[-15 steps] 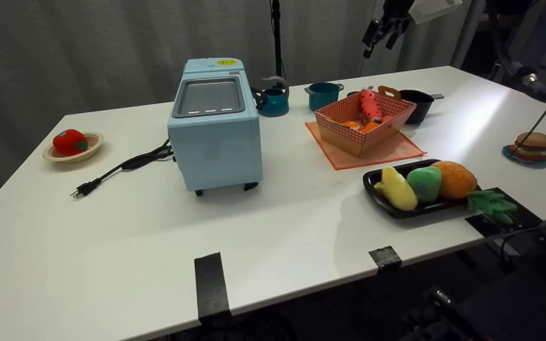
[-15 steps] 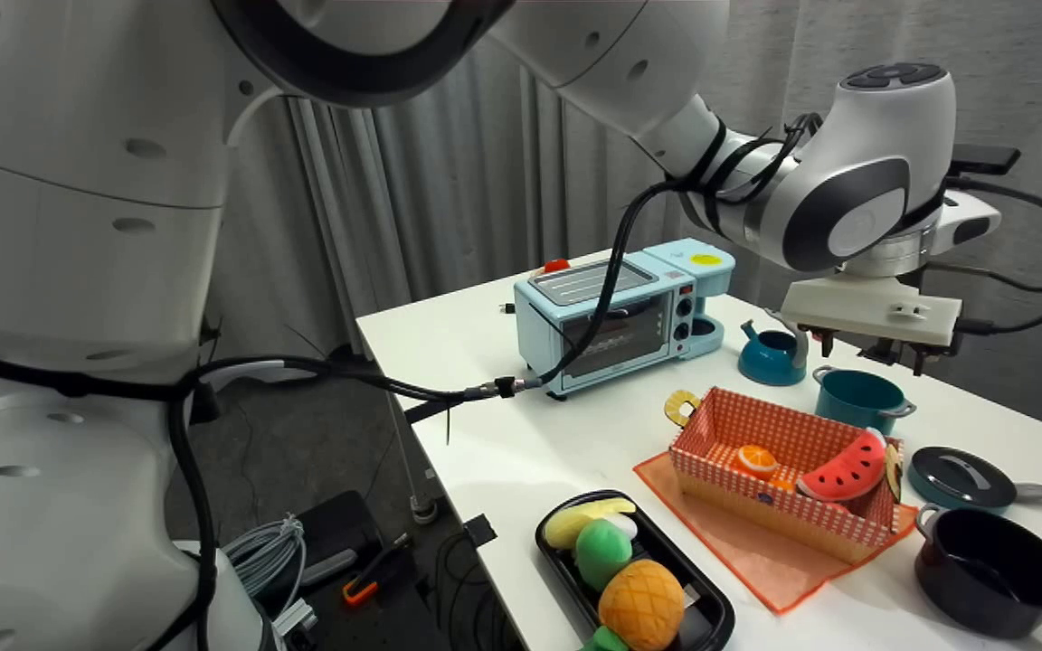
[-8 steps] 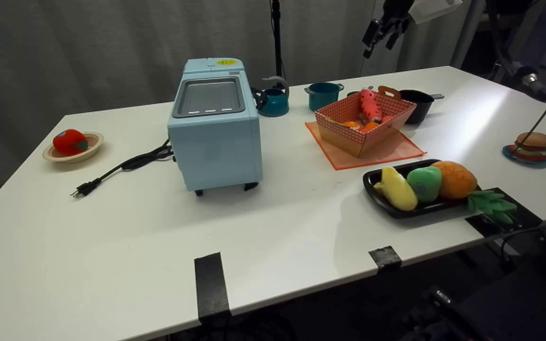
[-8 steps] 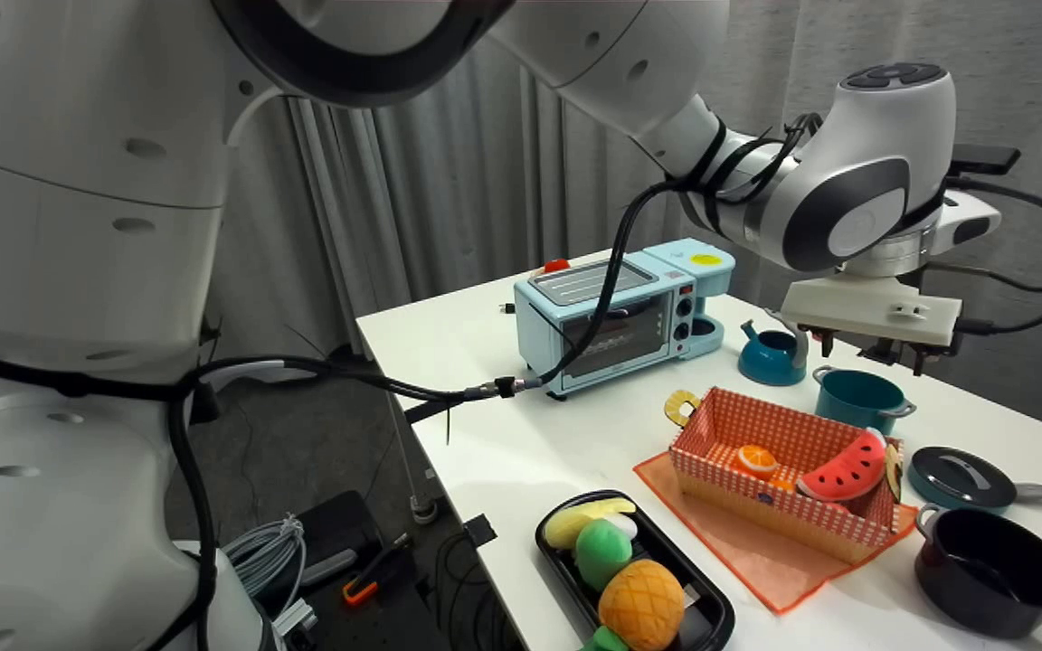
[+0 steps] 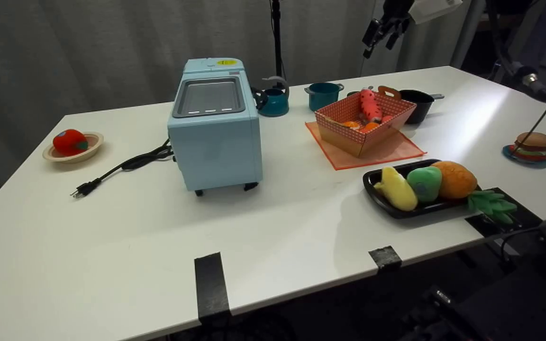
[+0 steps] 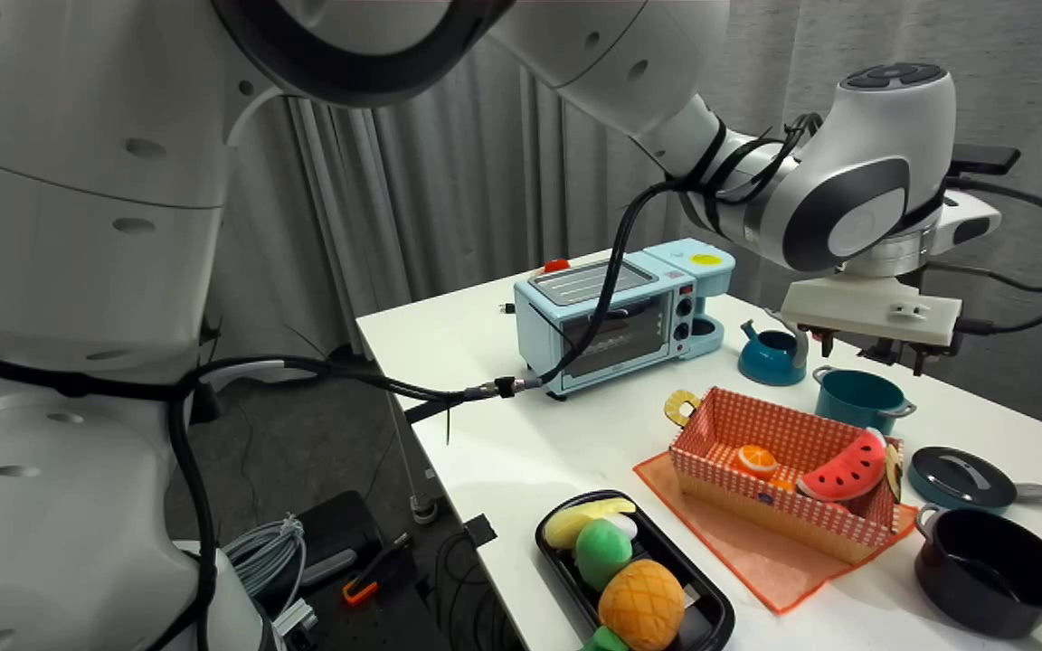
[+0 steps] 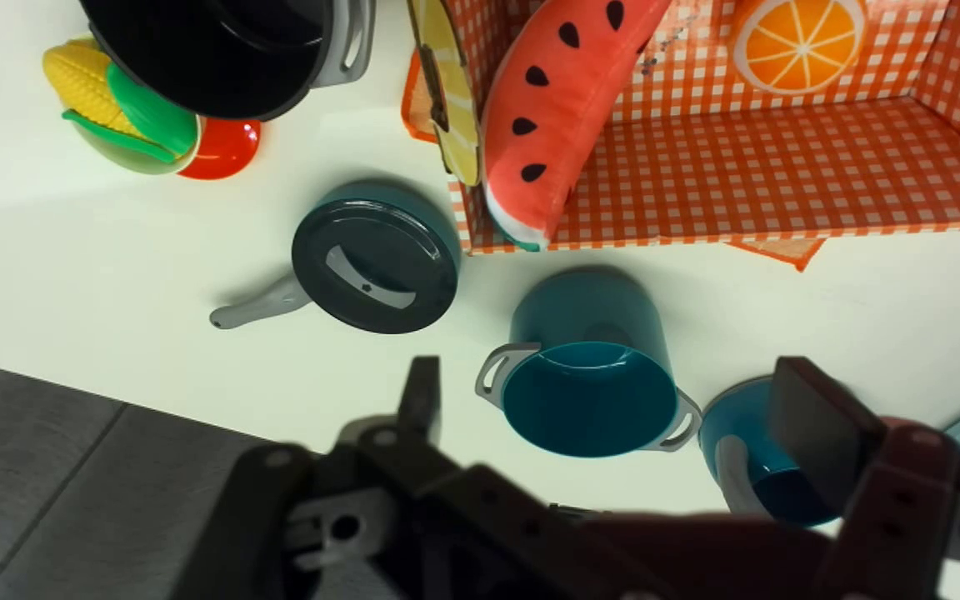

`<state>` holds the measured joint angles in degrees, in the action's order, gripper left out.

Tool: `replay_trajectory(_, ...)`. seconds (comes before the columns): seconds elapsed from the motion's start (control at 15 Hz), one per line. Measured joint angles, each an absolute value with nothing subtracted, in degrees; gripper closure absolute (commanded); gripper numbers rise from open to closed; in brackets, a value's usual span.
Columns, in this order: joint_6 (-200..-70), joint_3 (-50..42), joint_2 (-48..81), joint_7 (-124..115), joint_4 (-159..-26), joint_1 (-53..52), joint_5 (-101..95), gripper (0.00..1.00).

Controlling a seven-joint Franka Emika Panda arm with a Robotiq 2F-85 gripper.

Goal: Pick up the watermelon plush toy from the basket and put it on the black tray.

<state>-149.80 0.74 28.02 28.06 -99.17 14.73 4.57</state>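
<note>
The watermelon plush toy point(image 5: 370, 106) is a red wedge with dark seeds and a green-white edge. It leans at one end of the checkered orange basket point(image 5: 337, 137), and shows so in an exterior view point(image 6: 847, 470) and the wrist view point(image 7: 555, 108). The basket also shows there point(image 6: 756, 517) point(image 7: 747, 162). The black tray point(image 5: 396, 213) lies near the table's front edge and holds a yellow, a green and a pineapple toy; it also shows in an exterior view point(image 6: 713, 619). My gripper point(image 7: 617, 392) is open and empty, raised beyond the basket, in both exterior views point(image 5: 378, 49) point(image 6: 873, 355).
A teal pot point(image 7: 588, 400) and teal kettle point(image 7: 747, 450) stand below the gripper. A lidded pan point(image 7: 376, 267) and black pot point(image 7: 213, 50) stand by the basket. A light-blue oven point(image 5: 216, 151) stands beyond. An orange toy point(image 6: 755, 461) lies inside the basket.
</note>
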Motion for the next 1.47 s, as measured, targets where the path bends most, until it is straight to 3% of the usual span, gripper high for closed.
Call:
replay_trajectory(0.93, -149.8, 0.75, 28.4, 28.05, -99.07, 14.64, 4.51, 0.0)
replay_trajectory(1.47, -144.69, 0.73, 35.48, 22.52, -93.94, 11.46, 2.06, 0.0)
